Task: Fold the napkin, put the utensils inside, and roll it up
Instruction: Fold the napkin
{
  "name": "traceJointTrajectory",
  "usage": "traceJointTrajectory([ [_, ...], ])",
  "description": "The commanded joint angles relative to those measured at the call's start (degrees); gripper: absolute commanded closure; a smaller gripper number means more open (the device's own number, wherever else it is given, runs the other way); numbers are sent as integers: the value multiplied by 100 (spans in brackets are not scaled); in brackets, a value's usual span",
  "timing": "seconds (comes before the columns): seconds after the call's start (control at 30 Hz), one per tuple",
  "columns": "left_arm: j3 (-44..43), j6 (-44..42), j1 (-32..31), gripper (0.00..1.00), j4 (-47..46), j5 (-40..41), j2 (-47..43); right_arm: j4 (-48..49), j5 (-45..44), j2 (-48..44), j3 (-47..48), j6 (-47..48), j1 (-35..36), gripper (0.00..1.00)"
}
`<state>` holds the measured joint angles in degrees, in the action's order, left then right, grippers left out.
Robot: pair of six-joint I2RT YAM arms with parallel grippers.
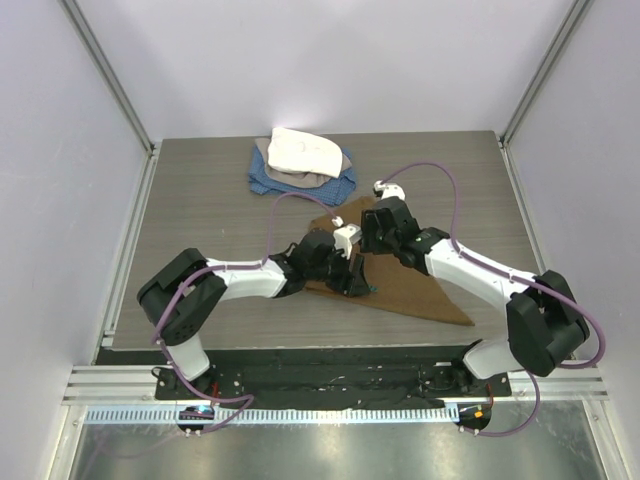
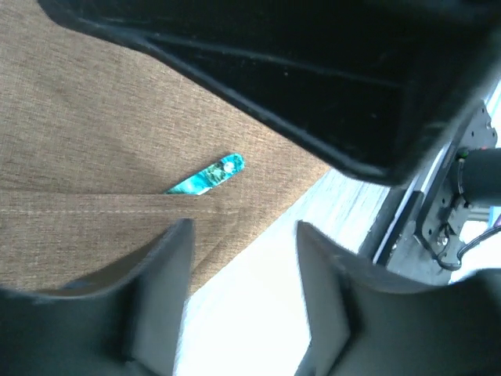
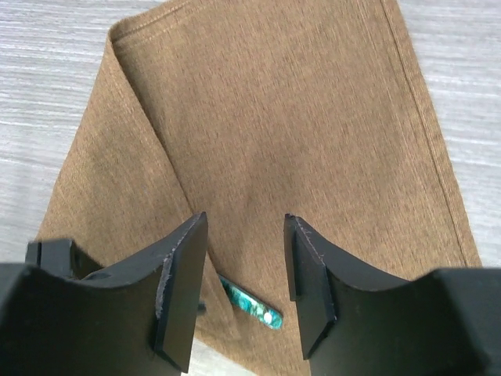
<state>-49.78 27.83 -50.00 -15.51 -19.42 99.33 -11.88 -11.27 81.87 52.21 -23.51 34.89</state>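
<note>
Sitting heaped at the tabletop's [image 1: 200, 200] far edge: white cloth [image 1: 300, 148] on blue cloth [image 1: 265, 182]. Hovering low with the left tool [image 2: 243, 258], fingers parted and gripping nothing, just over the napkin's [image 1: 420, 285] near-left edge. Showing only the spoon's [image 2: 207, 175] green handle, poking from under a hemmed fold (bowl hidden). Lying flat as a folded brown triangle, tapering toward the near right. Hanging above its middle with the right tool [image 3: 244, 227], fingers likewise apart, clasping nothing.
</note>
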Motion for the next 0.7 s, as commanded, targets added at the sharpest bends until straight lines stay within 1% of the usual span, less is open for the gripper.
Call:
traceJointTrajectory([
  [0.0, -374, 20, -63, 33, 82, -167, -290, -165, 133, -531, -61, -286, -245, 48],
  [0.1, -462, -58, -45, 26, 398, -19, -519, -306, 353, -741, -280, -303, -474, 47],
  [0.23, -428, -191, 95, 22, 943, 578, -1081, -315, 687, -690, -465, -225, -808, 46],
  [0.33, -357, -103, 376, 21, 1365, 1237, -1293, -315, 793, -392, -378, -146, -818, 46],
  [0.37, -348, -94, 438, 21, 1488, 1761, -1389, -315, 819, -312, -343, -128, -826, 47],
  [0.4, -331, -94, 586, 21, 1672, 1897, -1425, -324, 863, -268, -282, -119, -826, 47],
  [0.47, -322, -68, 867, 21, 1814, 2458, -1443, -280, 898, -153, -246, -119, -826, 47],
  [0.53, -252, 151, 1131, 22, 1806, 2531, -1408, -236, 942, -118, -220, -110, -826, 47],
  [0.57, -217, 230, 1437, 22, 1753, 2470, -1364, -227, 951, -109, -220, -102, -826, 47],
  [0.67, -76, 433, 1817, 27, 1367, 2232, -1259, -201, 1047, -92, -237, -110, -826, 47],
])
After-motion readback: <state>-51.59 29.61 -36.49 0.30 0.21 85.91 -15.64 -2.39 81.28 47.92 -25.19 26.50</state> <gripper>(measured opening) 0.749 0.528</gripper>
